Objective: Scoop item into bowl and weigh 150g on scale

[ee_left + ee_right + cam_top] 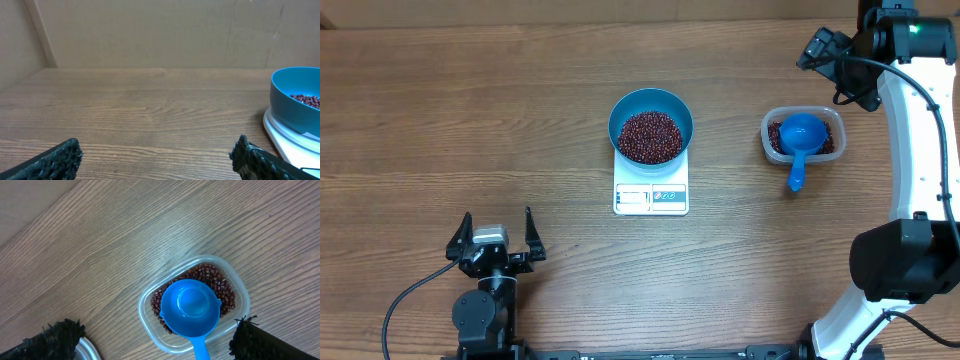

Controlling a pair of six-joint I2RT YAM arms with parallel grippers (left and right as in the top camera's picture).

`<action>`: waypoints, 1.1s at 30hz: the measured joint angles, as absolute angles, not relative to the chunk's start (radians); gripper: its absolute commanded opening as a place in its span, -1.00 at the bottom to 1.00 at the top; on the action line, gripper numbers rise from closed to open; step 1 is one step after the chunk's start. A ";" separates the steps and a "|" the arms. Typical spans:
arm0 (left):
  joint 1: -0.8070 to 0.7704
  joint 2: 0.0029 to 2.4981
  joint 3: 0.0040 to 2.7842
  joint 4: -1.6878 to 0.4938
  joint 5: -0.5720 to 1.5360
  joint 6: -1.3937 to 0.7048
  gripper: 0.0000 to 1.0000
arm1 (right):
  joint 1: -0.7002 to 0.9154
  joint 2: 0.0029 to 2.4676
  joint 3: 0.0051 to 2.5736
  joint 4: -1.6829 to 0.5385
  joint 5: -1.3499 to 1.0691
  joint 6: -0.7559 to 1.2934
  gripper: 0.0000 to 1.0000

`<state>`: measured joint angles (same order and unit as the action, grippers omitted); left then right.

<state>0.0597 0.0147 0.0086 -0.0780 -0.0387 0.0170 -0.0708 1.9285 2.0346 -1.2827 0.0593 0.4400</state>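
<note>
Overhead: your right gripper (817,47), jaws wide, hangs near tub (766,135) and scoop (800,145); left gripper (498,222), also open, has bowl (612,125) on scale (651,198) to its front-right.

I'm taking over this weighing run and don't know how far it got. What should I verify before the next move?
1. Round deep blue bowl sits on the flat white rectangular scale: ok.
2. Dark red-brown beans are in the bowl: ok.
3. Scale display reads the target: cannot tell, too small.
4. Small blue handled scoop rests in the clear plastic tub: ok.
5. Left pincer open, empty: ok.
6. Right pincer open, empty, above the tub: ok.
</note>
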 measured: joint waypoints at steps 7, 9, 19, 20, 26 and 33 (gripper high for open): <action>0.060 0.015 0.009 -0.078 -0.039 0.017 0.99 | -0.071 1.929 2.035 -1.283 0.059 0.441 1.00; 0.060 0.015 0.009 -0.078 -0.039 0.017 0.99 | -0.071 1.929 2.035 -1.283 0.059 0.440 1.00; 0.060 0.015 0.009 -0.078 -0.039 0.017 0.99 | -0.070 1.929 2.035 -1.283 0.059 0.441 1.00; 0.060 0.015 0.009 -0.078 -0.039 0.017 0.98 | -0.070 1.929 2.035 -1.283 0.059 0.440 1.00; 0.060 0.015 0.009 -0.078 -0.039 0.017 0.99 | -0.070 1.929 2.035 -1.283 0.059 0.440 1.00; 0.060 0.015 0.009 -0.078 -0.039 0.017 0.99 | -0.071 1.929 2.035 -1.260 0.090 0.440 1.00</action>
<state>0.0597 0.0147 0.0086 -0.0776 -0.0387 0.0170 -0.0708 1.9285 2.0346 -1.2598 0.0902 0.4404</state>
